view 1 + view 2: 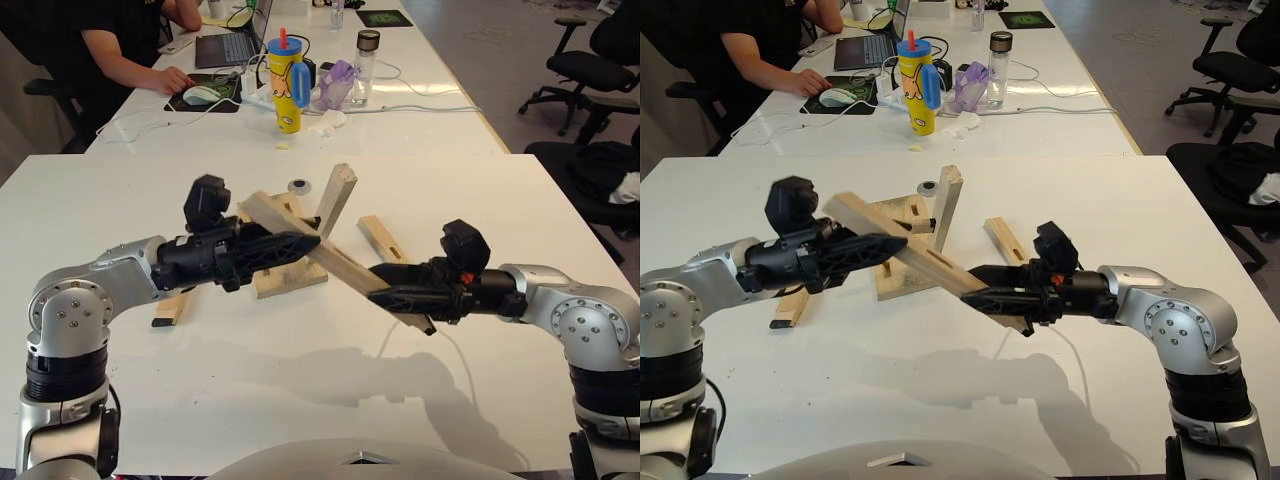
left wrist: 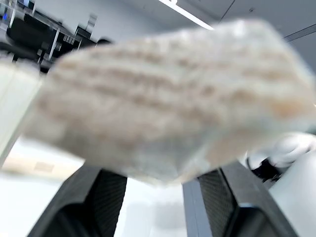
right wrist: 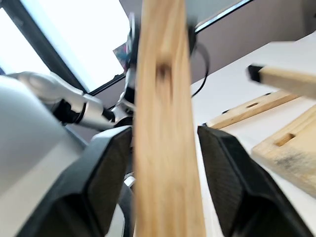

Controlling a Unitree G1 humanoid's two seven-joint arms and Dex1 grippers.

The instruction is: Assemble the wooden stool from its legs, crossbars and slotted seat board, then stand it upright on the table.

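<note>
Head view: left gripper [image 1: 290,243] pinches long leg [image 1: 335,262] near upper end; right gripper [image 1: 385,290] pinches lower end. Leg slants above slotted seat board [image 1: 285,278]. Crossbar [image 1: 336,198] stands tilted over board, meeting leg; joint unclear. Spare leg [image 1: 382,240] lies just right of board.

Left wrist view: blurred wood end above fingers [image 2: 98,197].

Right wrist view: leg between fingers [image 3: 108,177], mortise visible, board beyond.

Judgement: hold left grip firm, let go with right, level leg, line up with board slot before pressing.

No legible print on wood.
</note>
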